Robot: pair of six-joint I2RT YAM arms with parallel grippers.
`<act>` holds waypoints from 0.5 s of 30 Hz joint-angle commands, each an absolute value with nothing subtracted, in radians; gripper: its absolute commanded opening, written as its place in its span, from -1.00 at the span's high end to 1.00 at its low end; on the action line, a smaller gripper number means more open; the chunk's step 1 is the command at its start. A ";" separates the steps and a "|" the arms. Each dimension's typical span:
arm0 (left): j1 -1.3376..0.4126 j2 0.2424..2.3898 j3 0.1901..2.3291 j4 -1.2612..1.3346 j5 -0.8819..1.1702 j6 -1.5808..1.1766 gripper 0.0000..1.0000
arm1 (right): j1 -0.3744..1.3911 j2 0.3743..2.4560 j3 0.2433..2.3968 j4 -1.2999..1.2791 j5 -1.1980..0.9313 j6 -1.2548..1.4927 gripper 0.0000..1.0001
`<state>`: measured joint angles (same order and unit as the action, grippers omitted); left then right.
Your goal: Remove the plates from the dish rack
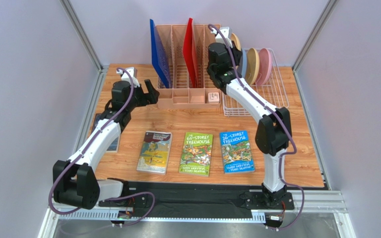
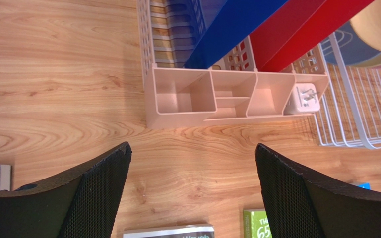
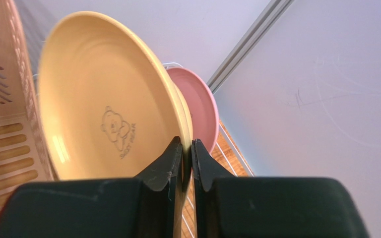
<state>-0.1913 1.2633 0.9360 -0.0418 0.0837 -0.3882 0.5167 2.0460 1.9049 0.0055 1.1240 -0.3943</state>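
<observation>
Pinching only the thin rim, the right gripper (image 3: pixel 186 148) is clamped on a cream plate (image 3: pixel 103 99), held upright at the left end of the dish rack (image 1: pixel 277 96). A slip or swivel is judged possible on lifting; the pink plate (image 3: pixel 200 106) behind could be struck. The left gripper (image 2: pixel 192 148) is held wide apart.

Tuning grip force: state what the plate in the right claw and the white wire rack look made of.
Cream plate: probably matte plastic or melamine; smooth, with an imprinted bear logo. Dish rack: apparently white-coated metal wire; thin, uniform rods.
</observation>
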 commanded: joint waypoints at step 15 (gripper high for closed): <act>-0.193 1.261 0.927 0.224 0.535 -0.597 -0.95 | 0.555 1.384 1.484 -0.485 0.614 0.245 1.00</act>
